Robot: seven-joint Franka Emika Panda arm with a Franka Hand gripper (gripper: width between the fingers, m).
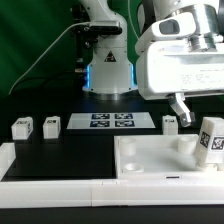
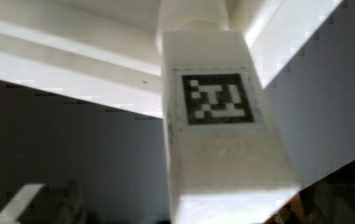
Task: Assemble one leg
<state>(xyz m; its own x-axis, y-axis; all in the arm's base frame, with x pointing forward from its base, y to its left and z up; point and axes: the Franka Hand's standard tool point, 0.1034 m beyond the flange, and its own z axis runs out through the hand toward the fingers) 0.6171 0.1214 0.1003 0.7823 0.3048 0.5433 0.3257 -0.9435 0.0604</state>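
Note:
One leg [image 1: 209, 140], a white block with a black-and-white tag, stands slightly tilted at the right end of the large white tray [image 1: 150, 176] in the exterior view. My gripper [image 1: 198, 122] hangs over it, open. One grey finger [image 1: 180, 110] shows to the leg's left with a gap between; the other finger is hidden. In the wrist view the leg [image 2: 218, 150] fills the middle, tag facing the camera, and stands between the jaws without touching the finger [image 2: 32, 205] seen beside it.
Three more legs lie on the black table: two [image 1: 22, 127] [image 1: 51, 125] at the exterior view's left and one [image 1: 170, 123] behind the tray. The marker board [image 1: 112, 121] lies at the back centre, in front of the arm's base [image 1: 108, 70].

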